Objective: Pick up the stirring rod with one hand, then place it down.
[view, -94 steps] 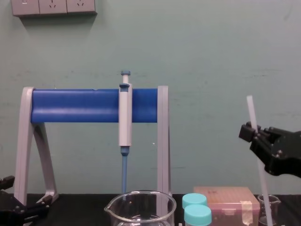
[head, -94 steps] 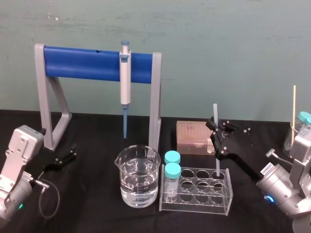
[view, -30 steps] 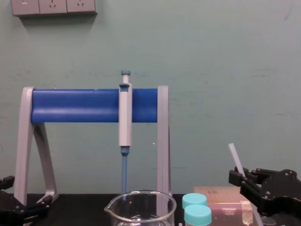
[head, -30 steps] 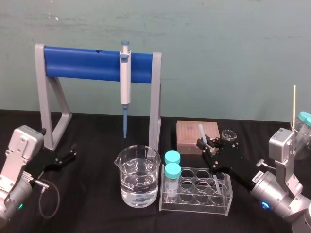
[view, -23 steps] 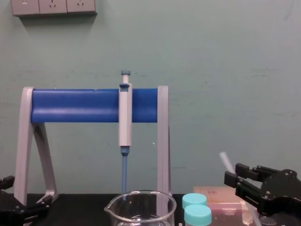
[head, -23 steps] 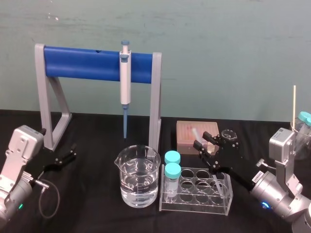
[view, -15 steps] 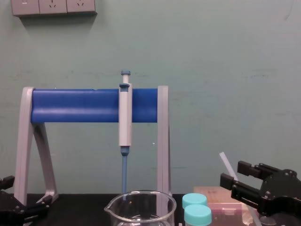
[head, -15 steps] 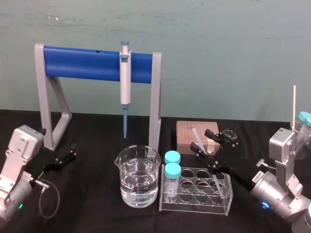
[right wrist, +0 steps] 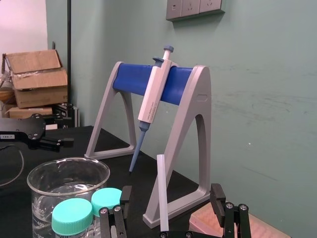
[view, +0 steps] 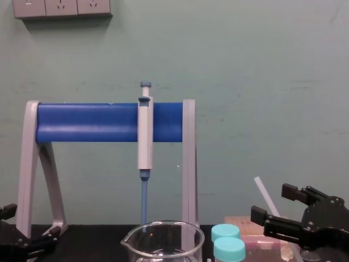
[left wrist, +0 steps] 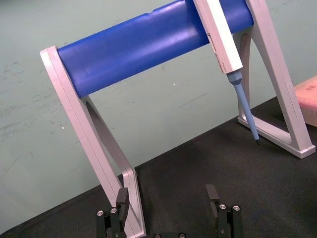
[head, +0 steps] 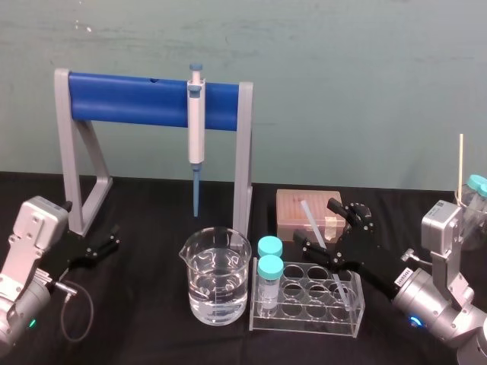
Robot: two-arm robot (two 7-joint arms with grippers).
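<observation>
While the right hand (head: 313, 221) hangs spread and empty, the stirring rod (head: 308, 215) leans between its fingers (foot in the tube rack (head: 304, 321) below), long axis steeply tilted across the gap; the left hand (head: 103, 245), likewise spread, is parked well apart.

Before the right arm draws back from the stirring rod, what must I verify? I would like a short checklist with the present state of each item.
1. Right pincer open, fingers apart from the stirring rod: ok.
2. Rod's lower end inside the test tube rack: ok.
3. Rod upright: not ok, it leans.
4. Rod steady without support: cannot tell.
5. Left pincer parked open at the robot's left: ok.
</observation>
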